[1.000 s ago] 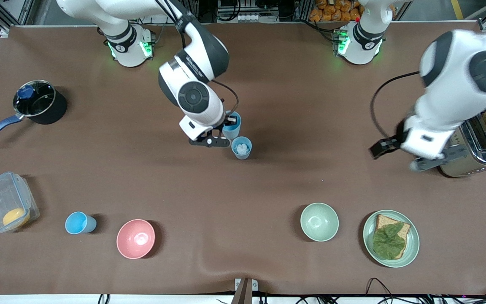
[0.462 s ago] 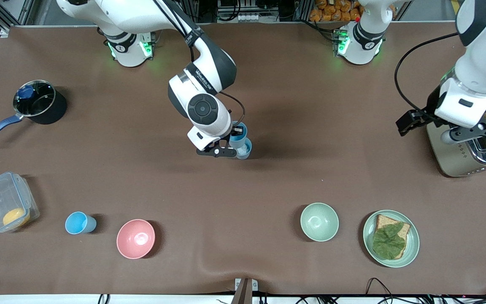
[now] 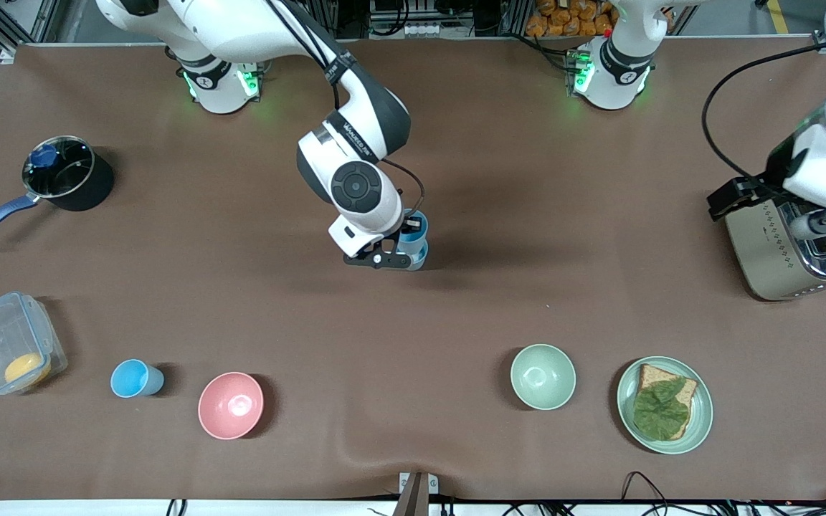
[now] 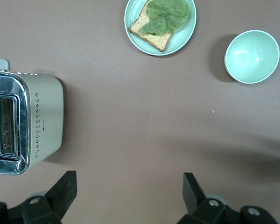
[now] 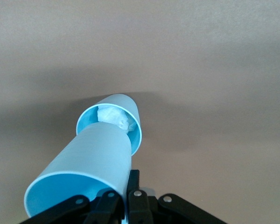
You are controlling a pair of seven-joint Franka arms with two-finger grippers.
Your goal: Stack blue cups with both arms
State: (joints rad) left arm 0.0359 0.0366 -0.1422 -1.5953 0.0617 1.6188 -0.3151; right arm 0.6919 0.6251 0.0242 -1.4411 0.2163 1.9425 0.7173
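Gripping one blue cup point(image 5: 79, 175) above another point(image 5: 113, 120), right gripper point(image 3: 393, 252) mid-table.

glossy white arms point(image 3: 355, 186) with black joint bands, black cables, green-lit bases.

Mid-counter point(image 3: 499, 236), the right gripper point(image 3: 400, 252) holds one cup point(image 3: 414, 229) directly above a second cup point(image 5: 126, 122), which has a crumpled wad point(image 5: 115, 119) inside. The left gripper point(image 3: 779, 208) hangs over the toaster point(image 3: 786, 251) at the left arm's end. Nearer the front camera, toward the right arm's end, a third cup point(image 3: 133, 378) stands between a container point(image 3: 8, 344) and a bowl point(image 3: 231, 405); a second bowl point(image 3: 543, 376) sits beside a plate point(image 3: 700, 408).
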